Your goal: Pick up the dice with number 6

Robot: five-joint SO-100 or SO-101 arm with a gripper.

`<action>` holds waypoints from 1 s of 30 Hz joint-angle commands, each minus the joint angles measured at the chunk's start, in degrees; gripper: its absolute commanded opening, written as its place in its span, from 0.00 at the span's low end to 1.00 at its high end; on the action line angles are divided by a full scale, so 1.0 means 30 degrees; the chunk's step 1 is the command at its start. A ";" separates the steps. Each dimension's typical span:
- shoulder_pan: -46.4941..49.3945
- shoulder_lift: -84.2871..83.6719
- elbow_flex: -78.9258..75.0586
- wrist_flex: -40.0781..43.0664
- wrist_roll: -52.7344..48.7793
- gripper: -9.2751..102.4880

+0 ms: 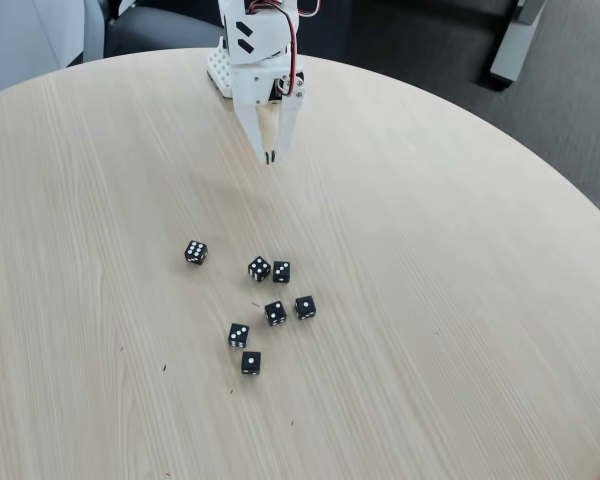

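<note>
Above the table's (460,300) far side, the claw (270,157) hangs pressed together; it should spread, then descend squarely over the lone leftmost six-die (196,252).

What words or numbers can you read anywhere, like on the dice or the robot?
No printed words, labels or brand names can be read.
The dice carry only white pips, no written numbers:
The die on the left: a crowded face, about six pips.
The die nearest the camera: one pip.
The other dice's pips are too small to count surely.
The white robot arm bears black marks, not letters.
</note>
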 commanded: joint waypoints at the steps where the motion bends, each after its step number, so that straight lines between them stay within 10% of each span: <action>1: 0.0117 0.0088 -0.0117 -0.0059 0.0205 0.09; 30: 0.0234 0.0088 -0.0117 -0.0059 0.0322 0.08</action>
